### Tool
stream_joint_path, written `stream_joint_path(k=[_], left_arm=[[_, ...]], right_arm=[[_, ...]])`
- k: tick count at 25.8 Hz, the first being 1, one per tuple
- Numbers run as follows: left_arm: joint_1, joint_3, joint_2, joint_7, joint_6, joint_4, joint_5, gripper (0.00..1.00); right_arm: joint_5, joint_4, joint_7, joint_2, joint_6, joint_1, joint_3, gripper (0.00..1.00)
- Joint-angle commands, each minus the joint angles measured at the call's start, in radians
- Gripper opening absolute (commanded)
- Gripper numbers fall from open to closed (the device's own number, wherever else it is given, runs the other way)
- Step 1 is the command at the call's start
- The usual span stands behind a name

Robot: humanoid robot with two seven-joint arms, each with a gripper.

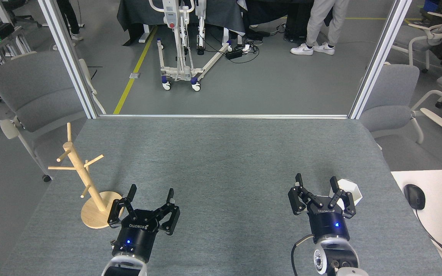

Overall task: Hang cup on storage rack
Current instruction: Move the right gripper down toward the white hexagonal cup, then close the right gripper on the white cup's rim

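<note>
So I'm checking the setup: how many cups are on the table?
1. A white cup sits near the table's right edge, partly hidden behind the right hand. No other cup shows.

Bright even light, soft shadows, sharp

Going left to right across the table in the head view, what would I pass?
Storage rack → left gripper → right gripper → cup, partly hidden behind that gripper → computer mouse on the white desk.

Robotics lab: patient-lift rig point(178, 42), office chairs point(33, 92).
</note>
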Motion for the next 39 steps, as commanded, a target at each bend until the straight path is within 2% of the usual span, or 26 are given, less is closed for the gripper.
stream_joint_path(k=[1, 5, 14, 19, 24, 29, 34, 39], left_arm=[[-0.004, 0.003, 0.001, 0.0, 0.001, -0.004, 0.004, 0.99], [-0.008, 0.003, 0.004, 0.006, -0.004, -0.005, 0.003, 0.99], [-0.008, 0.001, 0.014, 0.015, -0.011, -0.004, 0.004, 0.99], [-0.01, -0.002, 0.015, 0.012, -0.016, 0.003, 0.004, 0.99], [-0.019, -0.003, 0.004, 0.012, -0.014, 0.038, 0.004, 0.99], [-0.024, -0.002, 0.012, 0.014, -0.014, 0.053, 0.004, 0.99], [-0.021, -0.003, 0.004, 0.015, -0.011, 0.058, 0.006, 0.99], [-0.022, -0.003, 0.001, 0.015, -0.011, 0.067, 0.004, 0.99]], right_arm=[[0.0, 0.0, 0.0, 0.001, 0.0, 0.003, 0.001, 1.0], [-0.002, 0.001, 0.002, -0.006, 0.002, 0.017, -0.024, 1.0], [-0.014, 0.012, -0.001, -0.074, -0.003, 0.064, -0.085, 1.0], [-0.015, 0.024, -0.003, -0.08, 0.002, 0.083, -0.142, 1.0], [-0.012, 0.062, -0.015, -0.095, -0.001, 0.115, -0.142, 1.0], [-0.012, 0.128, -0.026, -0.135, -0.003, 0.092, -0.141, 1.0], [-0.003, 0.188, -0.055, -0.135, 0.008, 0.072, -0.141, 1.0], [-0.002, 0.194, -0.061, -0.14, 0.007, 0.052, -0.139, 1.0]])
